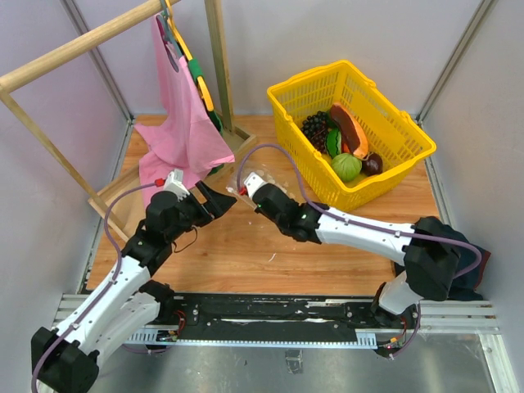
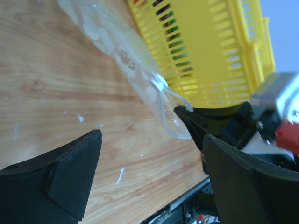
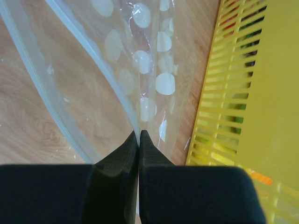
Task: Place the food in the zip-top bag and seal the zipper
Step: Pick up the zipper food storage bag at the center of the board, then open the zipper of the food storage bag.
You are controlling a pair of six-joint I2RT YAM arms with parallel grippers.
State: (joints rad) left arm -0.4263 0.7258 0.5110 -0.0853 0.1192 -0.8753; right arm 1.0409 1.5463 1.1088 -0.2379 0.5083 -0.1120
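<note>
The clear zip-top bag (image 3: 140, 70) with white dots hangs over the wooden table beside the basket. Its mouth gapes, and the two whitish zipper strips (image 3: 88, 51) run apart. My right gripper (image 3: 139, 134) is shut on one strip's edge and shows in the top view (image 1: 248, 190). My left gripper (image 2: 154, 172) is open and empty, high over the table just short of the bag (image 2: 126, 60); it also shows in the top view (image 1: 223, 199). The food lies in the yellow basket: green ball (image 1: 346, 166), maroon ball (image 1: 373, 164), brown-orange slice (image 1: 350, 129). No lemon piece shows clearly.
The yellow basket (image 1: 352, 131) stands at the back right, close to the bag (image 2: 210, 51). A pink cloth (image 1: 184, 123) hangs from a wooden rack (image 1: 82, 45) at the back left. Dark grapes (image 1: 315, 127) lie in the basket. Grey walls enclose the table.
</note>
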